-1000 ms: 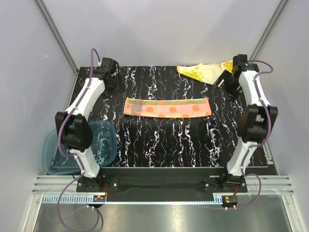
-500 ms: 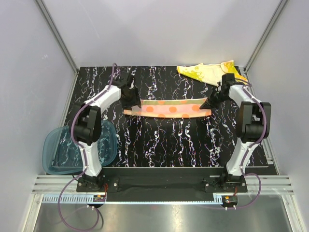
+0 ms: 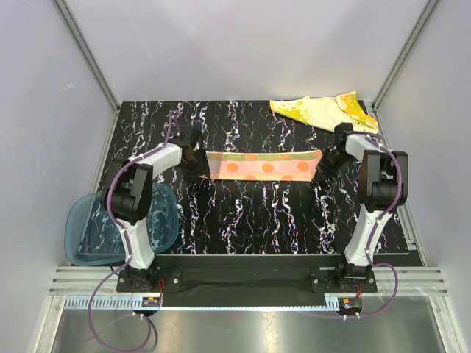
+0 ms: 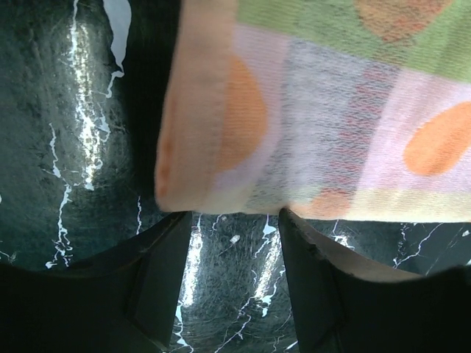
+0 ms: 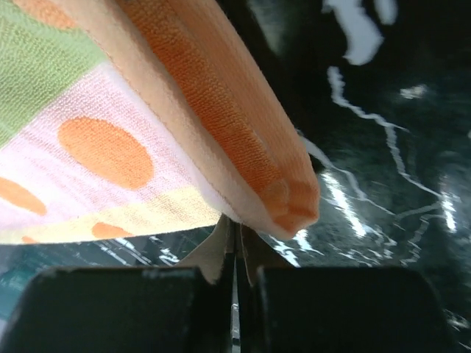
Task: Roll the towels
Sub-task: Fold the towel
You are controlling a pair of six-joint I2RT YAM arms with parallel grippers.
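An orange-pink towel (image 3: 261, 167) with orange dots and green and pale patches lies as a long folded strip across the middle of the black marbled mat. My left gripper (image 3: 197, 163) is at its left end. In the left wrist view the jaws (image 4: 235, 215) stand apart, the towel's folded end (image 4: 324, 110) just past the fingertips and bare mat between them. My right gripper (image 3: 321, 168) is at the strip's right end. In the right wrist view it (image 5: 237, 228) is shut, its tips pinching the towel's raised corner (image 5: 147, 132). A yellow and cream towel (image 3: 316, 110) lies crumpled at the back right.
A translucent teal-blue tray (image 3: 81, 235) sits on the mat's near left corner, beside the left arm's base. Grey walls and slanted metal posts close in the back and sides. The mat's edge (image 3: 280, 254) runs in front of both arm bases.
Both arms swung in from the back corners to the ends of the orange-pink strip. The right gripper shut on its right corner. The strip's left end shifted right and its near edge moved closer.
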